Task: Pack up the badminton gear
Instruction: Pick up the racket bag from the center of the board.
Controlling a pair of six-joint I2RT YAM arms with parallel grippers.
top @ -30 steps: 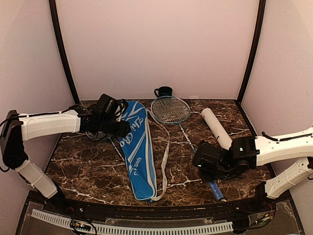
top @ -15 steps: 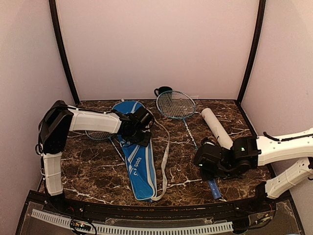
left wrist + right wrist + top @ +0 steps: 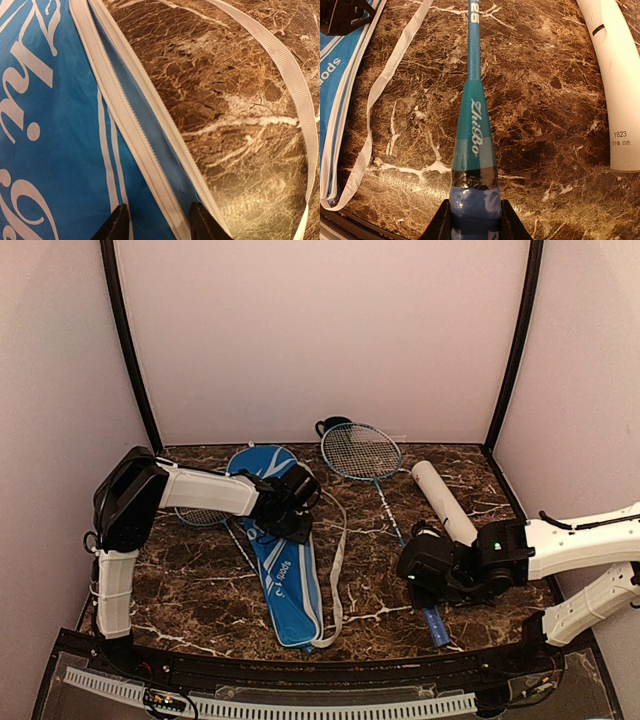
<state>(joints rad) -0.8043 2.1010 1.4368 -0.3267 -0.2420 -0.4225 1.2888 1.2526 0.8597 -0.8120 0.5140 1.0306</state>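
The blue racket-shaped cover (image 3: 285, 570) with white lettering lies flat in the middle of the table, and its open zipper edge fills the left wrist view (image 3: 60, 125). My left gripper (image 3: 292, 525) hovers low over that edge, open, with the zipper flap between its fingertips (image 3: 118, 226). My right gripper (image 3: 420, 565) is shut on the blue handle (image 3: 472, 210) of a racket (image 3: 360, 452) whose head lies at the far middle. A second racket (image 3: 200, 515) shows partly behind the left arm. The white tube (image 3: 442, 500) lies at the right. No shuttlecocks are in view.
A dark green mug (image 3: 333, 426) stands at the back wall by the racket head. The cover's white strap (image 3: 338, 550) loops out over the marble to its right, and shows in the right wrist view (image 3: 375, 100). The tube (image 3: 615, 85) lies just right of the held racket.
My left arm has swung right from the left side onto the cover and settled over its zipper edge. The held racket's head has slid a little further back and right.
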